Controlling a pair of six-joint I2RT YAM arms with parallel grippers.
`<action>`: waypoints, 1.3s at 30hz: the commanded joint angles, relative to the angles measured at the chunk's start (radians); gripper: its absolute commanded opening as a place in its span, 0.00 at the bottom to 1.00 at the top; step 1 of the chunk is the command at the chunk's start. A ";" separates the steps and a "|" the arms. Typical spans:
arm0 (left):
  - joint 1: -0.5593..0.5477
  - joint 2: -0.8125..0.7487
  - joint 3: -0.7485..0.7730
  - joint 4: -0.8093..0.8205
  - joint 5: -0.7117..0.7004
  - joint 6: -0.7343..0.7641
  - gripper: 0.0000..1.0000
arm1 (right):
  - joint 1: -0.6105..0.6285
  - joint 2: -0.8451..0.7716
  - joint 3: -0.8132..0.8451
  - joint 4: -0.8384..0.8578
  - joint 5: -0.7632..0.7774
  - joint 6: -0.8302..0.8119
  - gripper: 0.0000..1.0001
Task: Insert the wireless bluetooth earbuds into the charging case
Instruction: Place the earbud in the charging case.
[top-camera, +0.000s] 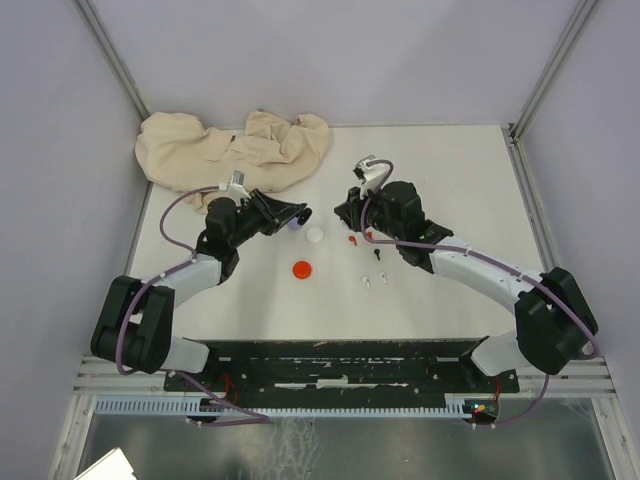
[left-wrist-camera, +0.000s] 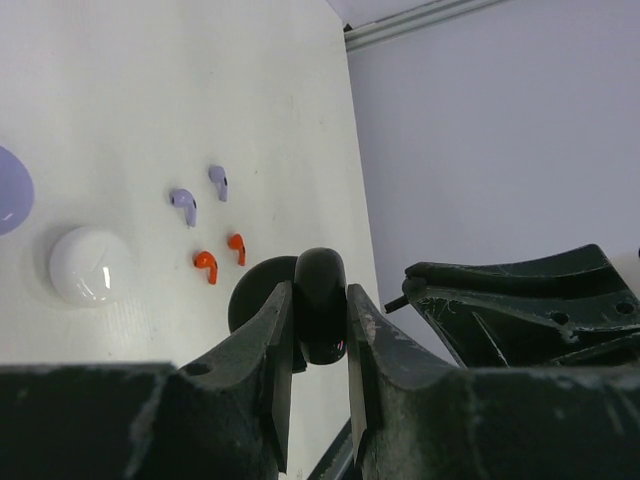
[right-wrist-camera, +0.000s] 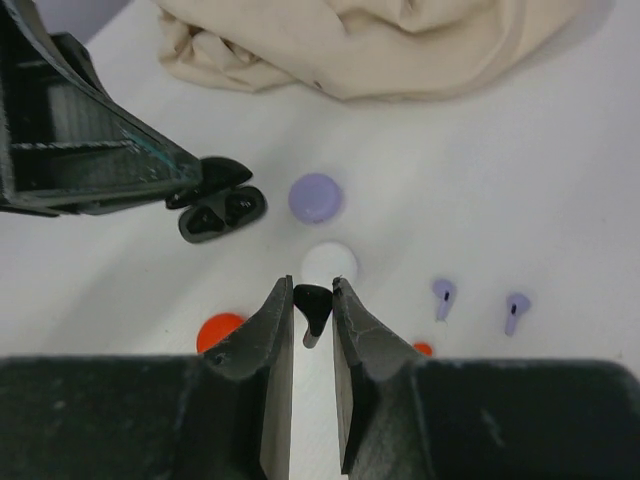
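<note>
My left gripper (left-wrist-camera: 320, 300) is shut on the black charging case (left-wrist-camera: 320, 290), which it holds above the table with its open cavities (right-wrist-camera: 222, 213) facing my right gripper. My right gripper (right-wrist-camera: 312, 290) is shut on a black earbud (right-wrist-camera: 313, 310), stem pointing down, a short way right of the case. In the top view both grippers (top-camera: 297, 215) (top-camera: 347, 212) nearly meet at mid-table. Two purple earbuds (right-wrist-camera: 443, 293) and two red earbuds (left-wrist-camera: 205, 265) lie on the table. Another black earbud (top-camera: 379, 254) and two white earbuds (top-camera: 366, 281) lie nearer the arm bases.
Round cases lie below the grippers: a purple one (right-wrist-camera: 316, 197), a white one (right-wrist-camera: 330, 264) and a red one (right-wrist-camera: 220, 330). A crumpled beige cloth (top-camera: 235, 150) fills the far left of the white table (top-camera: 450, 180). Grey walls enclose the table.
</note>
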 joint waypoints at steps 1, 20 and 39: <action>-0.012 0.026 0.046 0.109 0.058 -0.107 0.03 | -0.002 -0.004 -0.060 0.336 -0.105 -0.028 0.01; -0.035 0.068 0.033 0.236 0.096 -0.227 0.03 | 0.064 0.094 -0.211 0.827 -0.257 -0.256 0.01; -0.038 0.064 0.039 0.253 0.137 -0.250 0.03 | 0.067 0.134 -0.222 0.882 -0.250 -0.285 0.01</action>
